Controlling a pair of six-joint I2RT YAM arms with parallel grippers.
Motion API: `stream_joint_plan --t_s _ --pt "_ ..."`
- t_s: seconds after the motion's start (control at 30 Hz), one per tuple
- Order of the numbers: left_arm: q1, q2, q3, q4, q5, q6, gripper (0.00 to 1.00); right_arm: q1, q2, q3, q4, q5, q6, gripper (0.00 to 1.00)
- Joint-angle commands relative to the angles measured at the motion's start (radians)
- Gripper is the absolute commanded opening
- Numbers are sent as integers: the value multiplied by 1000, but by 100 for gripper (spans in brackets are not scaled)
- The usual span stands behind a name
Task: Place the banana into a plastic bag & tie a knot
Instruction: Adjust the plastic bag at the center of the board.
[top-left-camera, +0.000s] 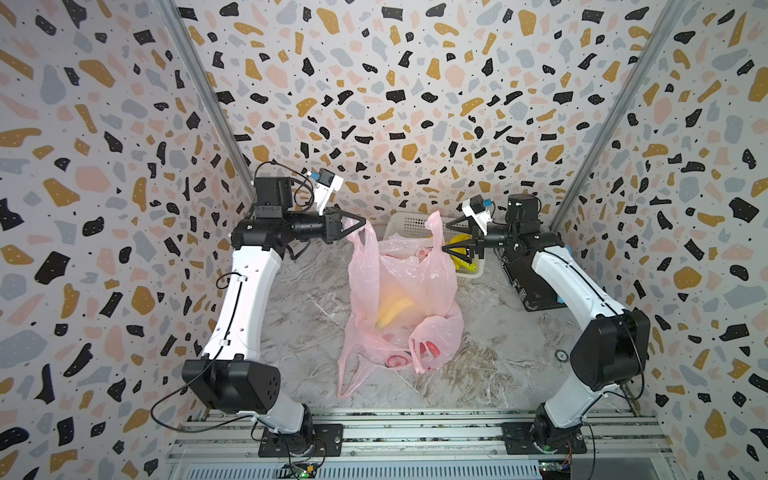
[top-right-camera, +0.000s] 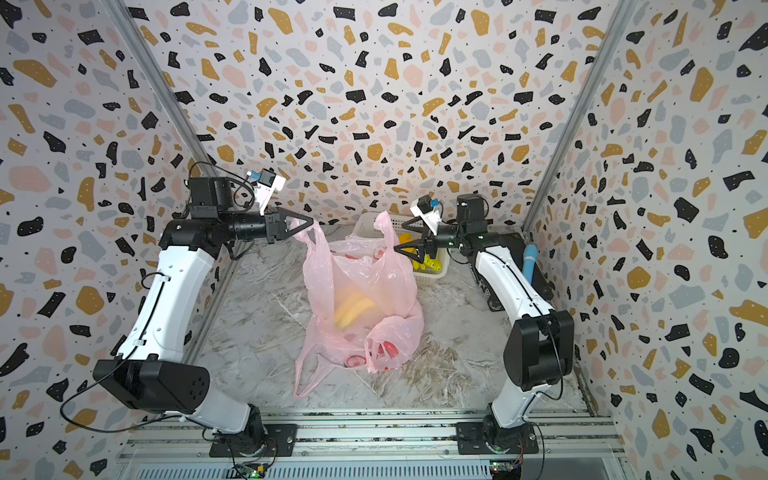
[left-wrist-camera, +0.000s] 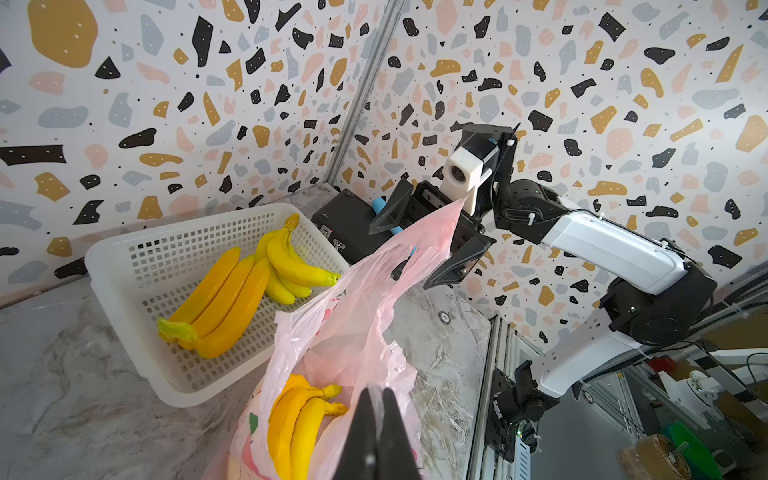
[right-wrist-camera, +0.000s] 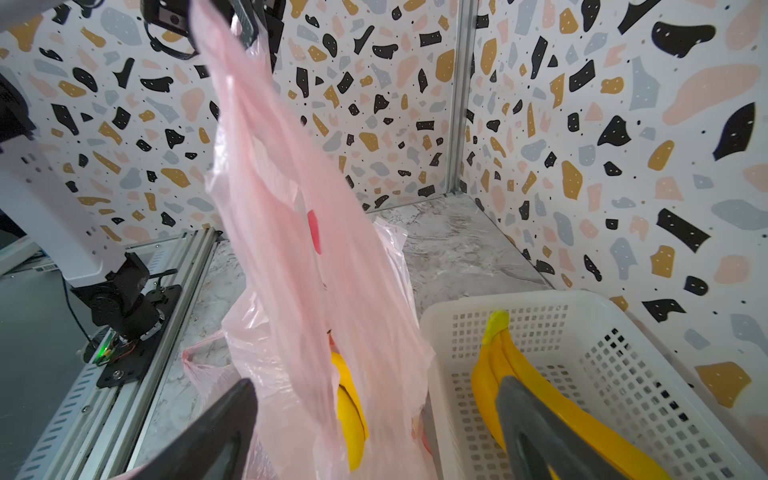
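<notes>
You've got the marble table (top-left-camera: 291, 316) spread wide below, and right in the middle of it stands the pink plastic bag (top-left-camera: 401, 274). Its bottom is slumped on the surface, and one loose handle loop lies flat toward the front edge.

Behind the bag, over on your right toward the back wall, sits the white basket (left-wrist-camera: 124, 266), with two banana bunches (left-wrist-camera: 232, 299) lying in it.

Now look inside the bag: the banana (top-left-camera: 392, 309) is down at the bottom. It's a yellow bunch glowing through the pink film in both top views, and it shows plainly from the left wrist camera.

Your left gripper (top-left-camera: 364, 226) has its jaws pinched together on one raised handle of the bag, holding it up high.

Your right gripper (top-left-camera: 445, 237) has its jaws spread wide, one on either side of the other raised handle. The film passes between them and nothing is clamped. Whether the film brushes a finger there, you cannot tell.
</notes>
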Motion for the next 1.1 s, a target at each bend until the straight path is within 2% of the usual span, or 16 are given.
stream_joint_plan --t_s 0.0,0.17,0.27,0.3,0.37,0.4,0.43,0.47,0.57,0.6,0.7,0.77,0.9,0.97,1.07 --pt "7 2 0 36 19 25 0 22 5 54 74 -63 43 92" --pt "7 3 -2 35 15 25 0 48 41 83 84 -57 58 88" --pt "7 0 1 35 12 23 0 57 51 92 101 -64 82 78" --pt "7 -2 1 38 12 17 0 59 52 94 106 -67 93 69" --pt "7 -7 -1 55 11 -3 0 63 52 93 138 -70 137 44" --pt "7 -12 -5 70 3 -25 0 65 48 88 156 -68 170 24" --pt "7 -19 -9 86 -8 -49 2 67 41 76 217 -55 217 6" --pt "7 -28 -17 105 -19 -75 10 68 32 61 264 -39 268 0" --pt "7 -99 -81 208 -118 -196 59 72 -24 -14 395 37 392 0" --pt "7 -132 -108 224 -168 -220 70 73 -47 -43 422 78 421 0" --pt "5 -246 -198 281 -346 -298 93 76 -104 -99 458 179 494 0" --pt "5 -323 -246 274 -512 -323 99 76 -129 -117 449 229 532 0" --pt "5 -455 -358 268 -772 -377 99 79 -172 -168 452 303 604 0" --pt "4 -515 -453 315 -808 -423 99 80 -184 -189 465 304 629 0" --pt "-9 -608 -650 446 -798 -468 99 81 -199 -199 428 332 643 0"
